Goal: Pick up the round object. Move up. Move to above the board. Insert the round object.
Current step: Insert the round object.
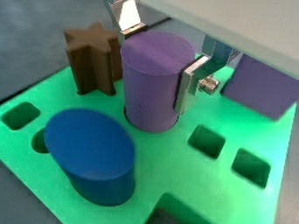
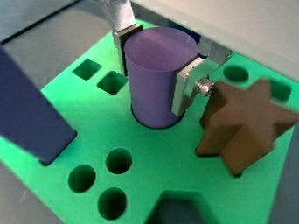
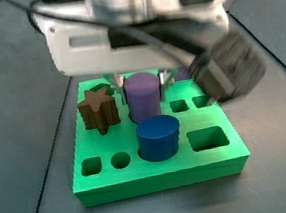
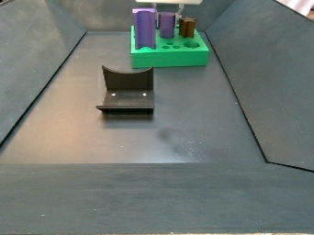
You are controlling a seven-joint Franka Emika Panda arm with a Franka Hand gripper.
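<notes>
The round object (image 1: 158,83), a tall light-purple cylinder, stands upright with its lower end in a round hole of the green board (image 1: 176,171). It shows in both wrist views (image 2: 158,87) and in a side view (image 3: 142,97). My gripper (image 1: 156,61) is directly over it, with a silver finger (image 1: 191,83) pressed on each side of its upper part, so it is shut on it. The gripper also shows in a wrist view (image 2: 156,68). The board also shows in both side views (image 3: 169,172) (image 4: 172,60).
A short blue cylinder (image 1: 93,153) and a brown star piece (image 1: 91,59) stand in the board close to the round object. A purple square-sided block (image 1: 263,86) stands behind it. Several small holes (image 2: 117,159) are open. The dark fixture (image 4: 127,90) stands on the floor mid-bin.
</notes>
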